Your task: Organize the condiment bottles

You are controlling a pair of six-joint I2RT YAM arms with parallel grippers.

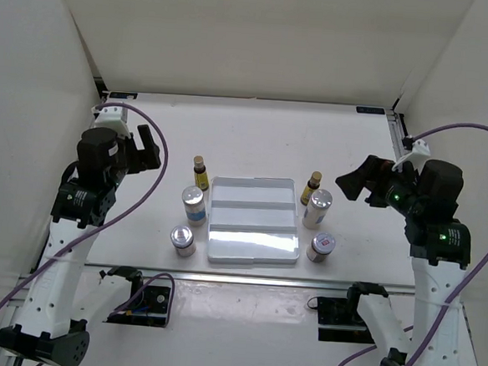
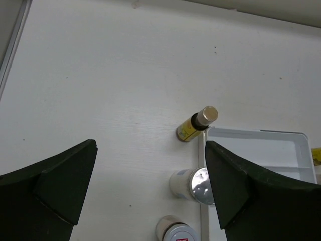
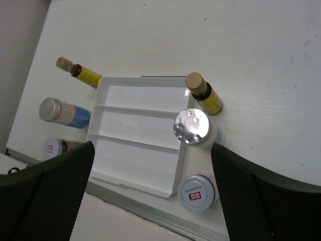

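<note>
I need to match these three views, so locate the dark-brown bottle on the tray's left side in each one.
Top external: the dark-brown bottle stands left of centre, beside the far-left corner of the white tray.
Left wrist: the bottle is right of centre, above the tray's corner.
Right wrist: the bottle is at the upper left, at that corner.
Shared landmark: the tray's far-left corner.

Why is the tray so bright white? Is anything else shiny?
Top view: light glares off the tray, washing out its near half. Right wrist view: a bottle's silver cap glints with bright spots. Left wrist view: another silver cap shines too.
</note>
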